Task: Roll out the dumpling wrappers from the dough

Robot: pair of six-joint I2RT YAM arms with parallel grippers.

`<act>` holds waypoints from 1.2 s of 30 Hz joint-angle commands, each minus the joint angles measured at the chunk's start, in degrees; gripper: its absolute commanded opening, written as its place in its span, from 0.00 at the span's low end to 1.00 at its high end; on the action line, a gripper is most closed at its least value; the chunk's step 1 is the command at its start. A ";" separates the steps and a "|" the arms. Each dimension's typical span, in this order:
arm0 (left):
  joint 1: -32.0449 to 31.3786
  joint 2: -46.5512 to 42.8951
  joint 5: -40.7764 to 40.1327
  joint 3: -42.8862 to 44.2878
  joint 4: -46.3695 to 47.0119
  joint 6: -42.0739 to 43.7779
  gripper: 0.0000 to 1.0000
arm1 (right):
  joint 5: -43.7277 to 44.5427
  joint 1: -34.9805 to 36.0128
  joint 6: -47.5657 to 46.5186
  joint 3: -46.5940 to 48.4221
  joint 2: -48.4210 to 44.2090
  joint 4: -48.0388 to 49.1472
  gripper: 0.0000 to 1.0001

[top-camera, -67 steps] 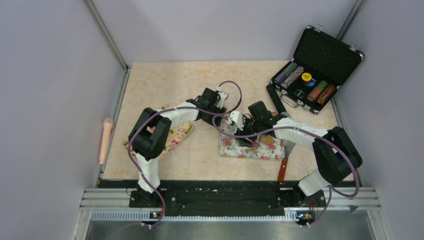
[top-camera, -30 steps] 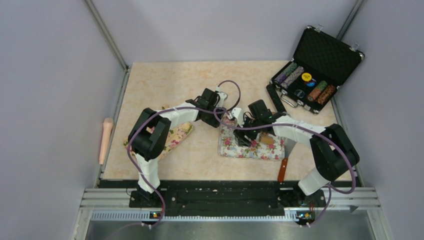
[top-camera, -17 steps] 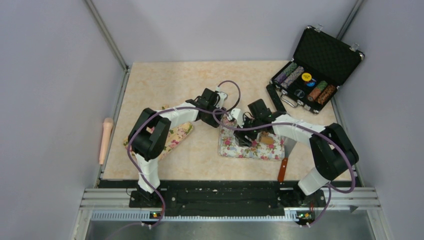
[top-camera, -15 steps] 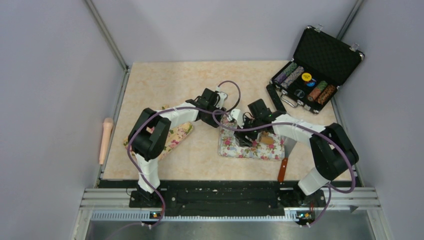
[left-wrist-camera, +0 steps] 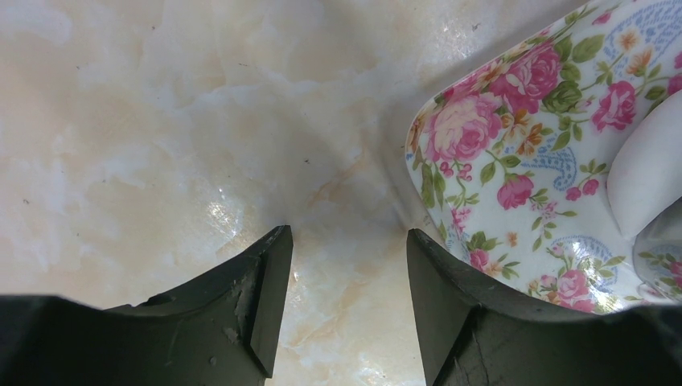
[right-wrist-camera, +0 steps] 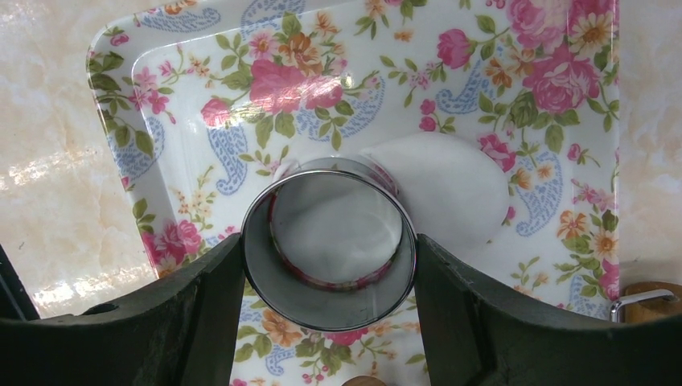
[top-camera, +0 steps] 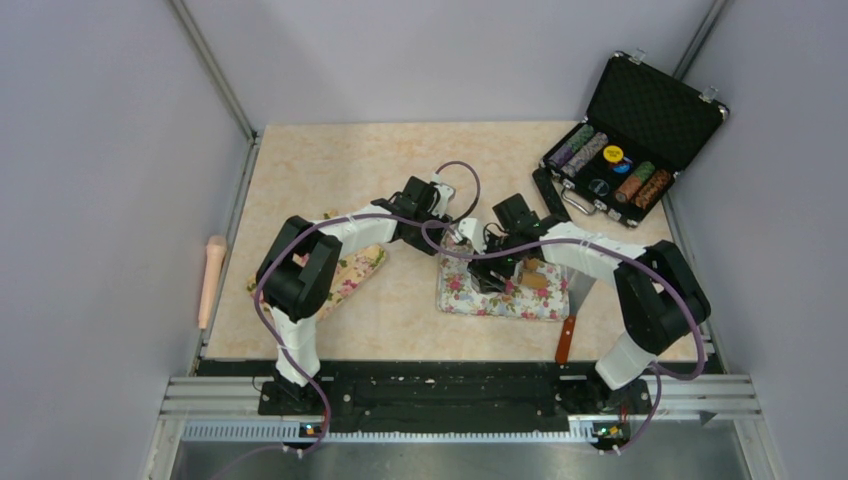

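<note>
while the right pincer (right-wrist-camera: 330, 251) clasps a metal ring cutter (right-wrist-camera: 330, 310) by its sides, the ring sits over one end of a flat white piece of dough (right-wrist-camera: 454, 189) lying on a floral tray (right-wrist-camera: 173, 76); white dough fills the ring's inside. the left pincer (left-wrist-camera: 347, 265), jaws parted and holding nothing, hovers over the marble-patterned bench (left-wrist-camera: 161, 121) at the tray's corner.

Lavender walls (top-camera: 100, 200), beige marble tabletop (top-camera: 330, 170)

My gripper (left-wrist-camera: 347, 241) hangs with its jaws apart, bare marble table (left-wrist-camera: 161, 121) between them. The floral tray's (left-wrist-camera: 515, 137) corner sits just beside my right finger, white dough (left-wrist-camera: 647, 177) lying on it.
</note>
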 commanded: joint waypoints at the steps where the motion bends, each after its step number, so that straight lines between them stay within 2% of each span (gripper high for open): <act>1: -0.54 -3.13 0.33 -0.62 0.67 0.70 0.60 | 1.48 -0.30 1.90 -2.86 5.11 -7.71 0.19; 9: -0.53 -2.91 0.55 -0.60 0.86 0.64 0.60 | -0.46 -0.26 3.83 -2.74 4.64 -7.22 0.19; 16: -0.60 -3.09 0.44 -0.64 0.93 0.64 0.60 | 0.14 -0.30 1.94 -1.79 0.15 -7.85 0.51; 23: -0.53 -2.87 0.41 -0.58 0.86 0.64 0.60 | -1.61 -0.27 1.64 5.43 -1.84 -11.80 0.60; 30: -0.55 -2.88 0.38 -0.55 0.86 0.64 0.60 | -2.28 -0.22 1.73 8.48 -3.38 -11.91 0.79; 36: -0.59 -3.15 0.54 -0.58 0.87 0.64 0.60 | -1.86 -0.29 1.27 8.01 -3.65 -11.86 0.83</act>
